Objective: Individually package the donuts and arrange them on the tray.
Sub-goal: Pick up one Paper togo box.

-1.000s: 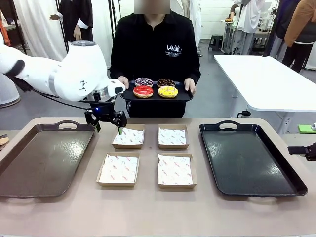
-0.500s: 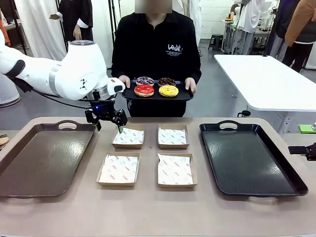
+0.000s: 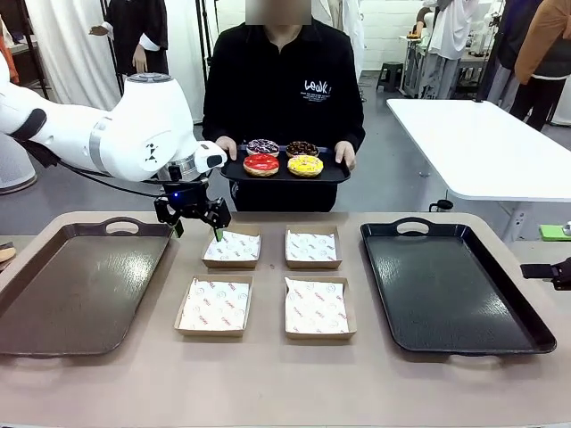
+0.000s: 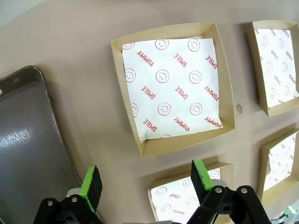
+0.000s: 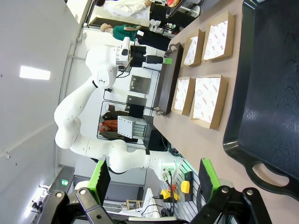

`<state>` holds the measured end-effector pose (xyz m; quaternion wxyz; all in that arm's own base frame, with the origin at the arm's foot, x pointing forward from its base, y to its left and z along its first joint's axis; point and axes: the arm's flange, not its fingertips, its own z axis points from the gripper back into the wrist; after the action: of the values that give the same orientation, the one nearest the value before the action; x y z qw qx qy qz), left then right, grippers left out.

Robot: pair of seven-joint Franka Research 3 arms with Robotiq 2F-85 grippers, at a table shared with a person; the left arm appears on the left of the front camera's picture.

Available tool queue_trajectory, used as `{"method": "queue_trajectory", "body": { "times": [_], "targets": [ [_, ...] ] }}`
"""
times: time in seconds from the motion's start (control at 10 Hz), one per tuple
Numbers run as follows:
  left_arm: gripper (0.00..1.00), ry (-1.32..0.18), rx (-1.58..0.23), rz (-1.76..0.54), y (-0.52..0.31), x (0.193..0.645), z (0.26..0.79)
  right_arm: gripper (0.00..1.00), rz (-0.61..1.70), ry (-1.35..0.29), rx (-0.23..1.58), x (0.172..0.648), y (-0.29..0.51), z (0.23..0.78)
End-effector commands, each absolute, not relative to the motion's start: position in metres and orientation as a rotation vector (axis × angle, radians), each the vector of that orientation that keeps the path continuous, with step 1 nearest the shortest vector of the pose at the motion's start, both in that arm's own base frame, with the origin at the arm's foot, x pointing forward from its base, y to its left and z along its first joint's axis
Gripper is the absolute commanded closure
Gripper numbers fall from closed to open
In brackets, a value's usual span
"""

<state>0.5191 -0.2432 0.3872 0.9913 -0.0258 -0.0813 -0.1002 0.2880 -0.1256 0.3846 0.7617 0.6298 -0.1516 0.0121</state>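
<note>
Left pincer [image 3: 197,232]: spread wide with nothing between the green pads. I have it hanging just above the table [image 3: 268,383], at the far left corner of the back-left box [image 3: 232,247].
Left wrist view: the pincer [image 4: 145,176] looks down on the paper-lined boxes, with one box [image 4: 173,88] lying fully past the fingertips. A corner of the brown tray [image 4: 28,140] sits off to the side.
Right pincer [image 5: 154,171]: also spread and empty. My wrist camera there looks along the table from its right end, with the black tray [image 5: 266,93] close by.
Boxes: four square cardboard ones in two rows at mid-table. The other three are the back-right [image 3: 312,247], front-left [image 3: 214,305] and front-right [image 3: 316,307]. Each is lined with printed paper and none holds a donut.
Big trays: the brown tray is on the left of the boxes and the black tray on the right. Both are bare.
Donuts [image 3: 260,163]: all four sit on a small black tray [image 3: 284,176] held above the far edge of the table.
Donut order: red and yellow [image 3: 305,165] are nearer me, purple sprinkled [image 3: 262,145] and chocolate [image 3: 302,148] behind.
Person: stands across the table, with one hand [image 3: 223,147] on each end of that small tray.
</note>
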Motion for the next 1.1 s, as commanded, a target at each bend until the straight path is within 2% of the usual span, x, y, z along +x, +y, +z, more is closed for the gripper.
{"method": "queue_trajectory", "body": {
  "times": [0.0, 0.4, 1.0],
  "targets": [
    [0.00, -0.160, -0.068, -0.219, -0.243, 0.530, 0.388, 0.00, 0.031, -0.345, 1.380, 0.288, -0.126, 0.385],
    [0.00, -0.149, -0.047, -0.183, -0.250, 0.581, 0.369, 0.00, 0.031, -0.345, 1.380, 0.288, -0.126, 0.385],
    [0.00, -0.125, 0.017, -0.039, -0.265, 0.600, 0.328, 0.00, 0.031, -0.345, 1.380, 0.288, -0.126, 0.385]
  ]
}}
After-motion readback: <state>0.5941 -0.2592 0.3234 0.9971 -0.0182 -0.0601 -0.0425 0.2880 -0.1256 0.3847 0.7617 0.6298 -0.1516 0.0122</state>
